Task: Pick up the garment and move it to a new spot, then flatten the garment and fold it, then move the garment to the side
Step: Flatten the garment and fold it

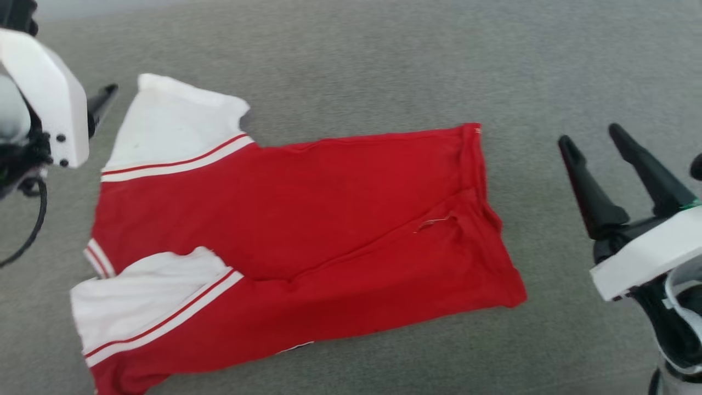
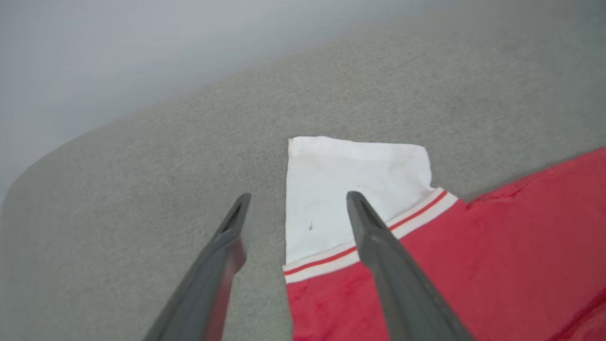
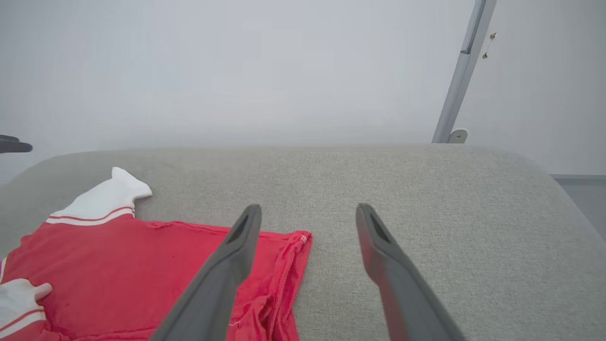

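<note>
Shirt (image 1: pixel 307 219) lies flat, looks folded once lengthwise, centre-left of frame on grey surface (image 1: pixel 384 66); left end effector (image 2: pixel 297 201) upper left and right end effector (image 1: pixel 591 134) lower right both wide open, empty; more folding and the move aside probably remain.

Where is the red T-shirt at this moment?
Head view: the garment lies flat on the grey surface, left of centre, sleeves toward the left gripper, hem toward the right gripper.
</note>
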`<state>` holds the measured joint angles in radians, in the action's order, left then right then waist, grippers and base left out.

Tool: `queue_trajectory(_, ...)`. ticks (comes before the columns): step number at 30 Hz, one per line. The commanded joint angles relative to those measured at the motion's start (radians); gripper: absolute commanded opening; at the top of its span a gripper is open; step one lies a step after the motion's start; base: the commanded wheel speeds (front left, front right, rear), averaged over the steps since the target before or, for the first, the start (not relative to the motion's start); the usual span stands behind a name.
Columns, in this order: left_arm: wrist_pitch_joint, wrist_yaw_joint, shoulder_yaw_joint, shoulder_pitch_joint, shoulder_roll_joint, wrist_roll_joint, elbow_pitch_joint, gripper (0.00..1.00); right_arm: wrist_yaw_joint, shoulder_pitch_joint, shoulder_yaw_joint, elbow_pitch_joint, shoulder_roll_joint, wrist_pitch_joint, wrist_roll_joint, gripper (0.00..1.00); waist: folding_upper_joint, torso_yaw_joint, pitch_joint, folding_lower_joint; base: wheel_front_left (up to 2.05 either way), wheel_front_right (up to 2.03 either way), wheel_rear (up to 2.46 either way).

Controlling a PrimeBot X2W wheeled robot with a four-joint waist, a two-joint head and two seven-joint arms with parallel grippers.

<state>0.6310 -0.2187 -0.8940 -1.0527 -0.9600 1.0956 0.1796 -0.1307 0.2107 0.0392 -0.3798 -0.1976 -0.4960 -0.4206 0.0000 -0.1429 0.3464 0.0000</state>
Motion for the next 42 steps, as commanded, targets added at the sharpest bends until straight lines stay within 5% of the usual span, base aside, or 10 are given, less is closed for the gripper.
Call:
queue_trajectory(1, -0.014, 0.04, -0.007, -0.031, 0.026, -0.023, 0.055, 1.0, 0.0, 0.01, -0.01, 0.011, 0.015, 0.028, 0.008, 1.0, 0.0, -0.038, 0.006, 0.0, 0.0, 0.0, 0.0)
queue_trajectory(9, -0.024, 0.146, -0.032, -0.119, 0.129, -0.044, 0.368, 1.0, 0.0, 0.021, -0.063, 0.047, 0.052, 0.095, -0.002, 1.0, 0.0, -0.117, 0.056, 0.0, 0.0, 0.0, 0.0)
queue_trajectory(22, -0.015, 0.224, -0.079, -0.137, 0.266, -0.052, 0.724, 1.0, 0.0, 0.066, -0.127, 0.089, 0.016, -0.006, -0.044, 1.0, 0.0, -0.152, 0.12, 0.0, 0.0, 0.0, 0.0)
queue_trajectory(23, -0.011, 0.23, -0.08, -0.14, 0.275, -0.049, 0.742, 0.63, 0.0, 0.08, -0.129, 0.098, 0.016, -0.019, -0.05, 1.0, 0.0, -0.149, 0.123, 0.0, 0.0, 0.0, 0.0)
queue_trajectory(24, 0.001, 0.236, -0.084, -0.142, 0.285, -0.046, 0.757, 0.0, 0.0, 0.095, -0.135, 0.113, 0.012, -0.035, -0.053, 1.0, 0.0, -0.146, 0.126, 0.0, 0.0, 0.0, 0.0)
queue_trajectory(31, 0.03, 0.261, -0.103, -0.199, 0.327, -0.067, 0.816, 0.0, 0.0, 0.217, -0.175, 0.228, -0.008, -0.149, -0.088, 1.0, 0.0, -0.119, 0.136, 0.0, 0.0, 0.0, 0.0)
queue_trajectory(42, -0.002, 0.301, -0.114, -0.282, 0.397, -0.087, 0.86, 0.0, 0.0, 0.521, -0.313, 0.595, -0.034, -0.315, -0.096, 1.0, 0.0, -0.068, 0.144, 0.0, 0.0, 0.0, 0.0)
